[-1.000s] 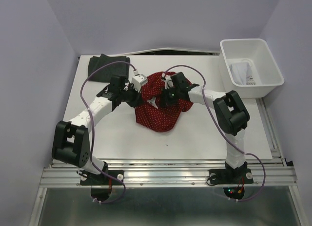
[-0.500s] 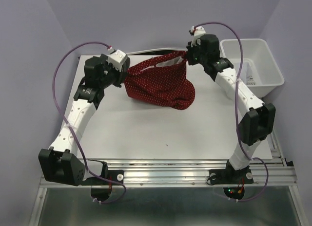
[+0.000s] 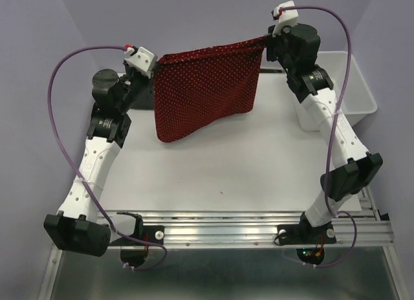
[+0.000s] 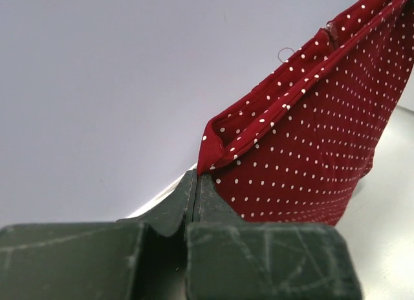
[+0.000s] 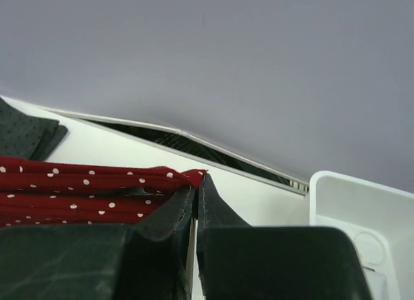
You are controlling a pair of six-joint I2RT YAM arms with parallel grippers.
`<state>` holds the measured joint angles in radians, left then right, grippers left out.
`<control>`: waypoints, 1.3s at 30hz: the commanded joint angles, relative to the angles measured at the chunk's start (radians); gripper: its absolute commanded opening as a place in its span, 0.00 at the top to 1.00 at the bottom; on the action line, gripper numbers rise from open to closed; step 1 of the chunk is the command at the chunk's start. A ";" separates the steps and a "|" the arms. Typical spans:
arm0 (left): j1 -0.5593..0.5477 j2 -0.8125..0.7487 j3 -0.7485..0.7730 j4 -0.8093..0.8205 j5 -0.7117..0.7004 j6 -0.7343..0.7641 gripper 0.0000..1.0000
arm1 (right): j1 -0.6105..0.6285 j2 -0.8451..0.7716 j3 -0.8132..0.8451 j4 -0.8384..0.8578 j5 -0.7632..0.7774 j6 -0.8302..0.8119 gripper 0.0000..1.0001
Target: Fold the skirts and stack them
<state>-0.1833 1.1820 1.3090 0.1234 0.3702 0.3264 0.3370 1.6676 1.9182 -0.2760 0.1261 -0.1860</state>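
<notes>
The red skirt with tiny white dots (image 3: 204, 90) hangs in the air above the table's far half, stretched flat between both grippers. My left gripper (image 3: 155, 62) is shut on its top left corner, and the left wrist view shows the hem (image 4: 310, 138) pinched at the fingertips (image 4: 196, 177). My right gripper (image 3: 265, 42) is shut on the top right corner, with the red edge (image 5: 77, 190) caught at its fingertips (image 5: 199, 178). A dark skirt (image 5: 22, 135) lies folded on the table at the far left, mostly hidden in the top view.
A white plastic bin (image 3: 362, 99) stands at the far right, partly behind my right arm, and its rim (image 5: 349, 203) shows in the right wrist view. Below the hanging cloth lies the white table (image 3: 259, 164). Purple cables loop off both arms.
Both arms rose and swung apart, lifting the red skirt from a heap on the table until it hangs spread out between them. Both grips held.
</notes>
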 commanded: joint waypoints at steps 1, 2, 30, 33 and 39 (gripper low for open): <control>0.022 0.103 0.024 0.166 -0.070 -0.013 1.00 | -0.047 0.141 0.140 0.054 0.057 -0.056 0.99; 0.025 0.163 0.044 0.176 -0.070 -0.024 1.00 | -0.047 0.176 0.222 0.054 0.052 -0.073 0.99; 0.081 0.208 -0.138 0.191 0.358 0.203 0.99 | -0.085 0.012 -0.289 0.060 -0.236 -0.182 0.99; 0.071 0.162 -0.290 0.023 0.468 0.359 0.89 | -0.085 -0.074 -0.460 -0.038 -0.321 -0.234 0.99; 0.062 0.004 -0.435 -0.641 0.582 0.969 0.38 | -0.085 -0.314 -0.766 -0.316 -0.496 -0.507 0.53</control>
<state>-0.1181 1.3560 0.9092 -0.0826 0.8062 0.8112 0.2619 1.5642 1.2385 -0.4026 -0.2176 -0.4828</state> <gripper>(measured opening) 0.451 0.309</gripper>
